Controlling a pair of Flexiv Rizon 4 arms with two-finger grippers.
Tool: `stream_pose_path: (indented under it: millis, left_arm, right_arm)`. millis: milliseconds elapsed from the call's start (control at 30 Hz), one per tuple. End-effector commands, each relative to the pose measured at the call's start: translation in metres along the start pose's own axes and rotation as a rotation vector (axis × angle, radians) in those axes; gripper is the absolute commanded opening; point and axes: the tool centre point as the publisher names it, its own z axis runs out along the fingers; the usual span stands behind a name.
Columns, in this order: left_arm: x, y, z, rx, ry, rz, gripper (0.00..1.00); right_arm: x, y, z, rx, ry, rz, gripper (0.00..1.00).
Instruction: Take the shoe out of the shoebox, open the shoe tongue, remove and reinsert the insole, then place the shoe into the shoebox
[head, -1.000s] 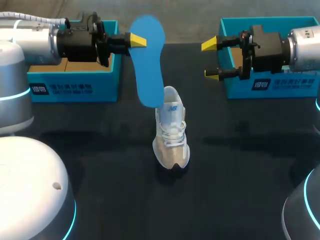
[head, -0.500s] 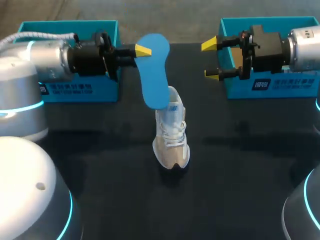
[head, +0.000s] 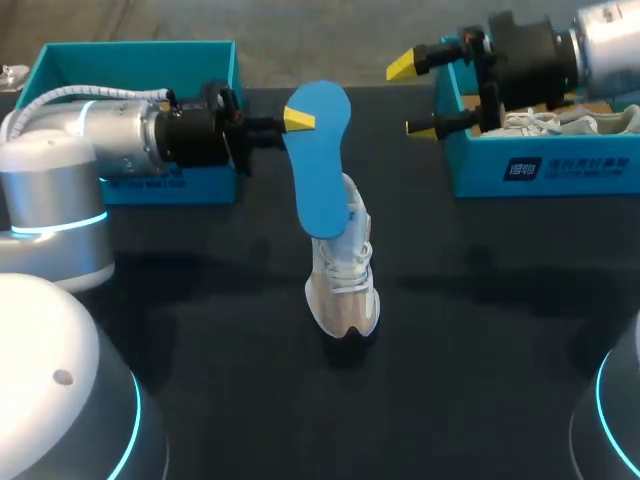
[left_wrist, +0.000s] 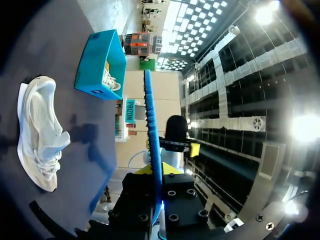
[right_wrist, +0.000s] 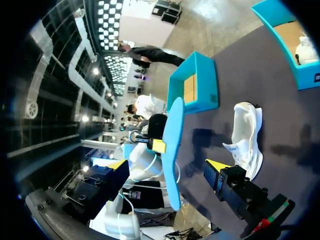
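Black table (head: 480, 330) carries a teal left box (head: 140, 65) and right box (head: 540, 170) at the far side. The white shoe (head: 343, 285) stands mid-table, toe near us. The blue insole (head: 320, 160) hangs over its far end, pinched at its upper end by our left gripper (head: 290, 120). Our right gripper (head: 411, 97) hovers spread beside the right box.

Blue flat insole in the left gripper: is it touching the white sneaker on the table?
Apart. Right wrist view shows dark table between the blue flat insole and white sneaker.
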Motion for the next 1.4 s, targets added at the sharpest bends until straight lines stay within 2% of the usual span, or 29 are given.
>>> stream_pose_path:
  millis: [33, 400, 500, 767, 1100, 1400]
  left_arm:
    - [-0.004, -0.004, 0.003, -0.005, 0.000, 0.001, 0.00]
    - [-0.005, -0.011, 0.011, -0.004, -0.007, 0.003, 0.00]
    - [-0.006, -0.013, 0.014, -0.008, -0.013, 0.022, 0.00]
    - [-0.007, -0.013, 0.015, -0.010, -0.014, 0.019, 0.00]
    - [-0.007, -0.013, 0.015, -0.010, -0.014, 0.019, 0.00]
    - [-0.007, -0.013, 0.015, -0.010, -0.014, 0.019, 0.00]
  right_arm:
    - [0.016, 0.000, 0.003, -0.004, -0.170, 0.013, 1.00]
    - [0.043, -0.011, 0.006, -0.021, -0.399, -0.027, 1.00]
    - [0.048, -0.012, 0.009, 0.002, -0.470, -0.036, 1.00]
    - [0.068, -0.014, 0.021, -0.010, -0.640, -0.055, 1.00]
    - [0.077, -0.016, 0.026, -0.030, -0.802, -0.083, 1.00]
    - [0.075, -0.015, 0.016, -0.030, -0.891, -0.085, 1.00]
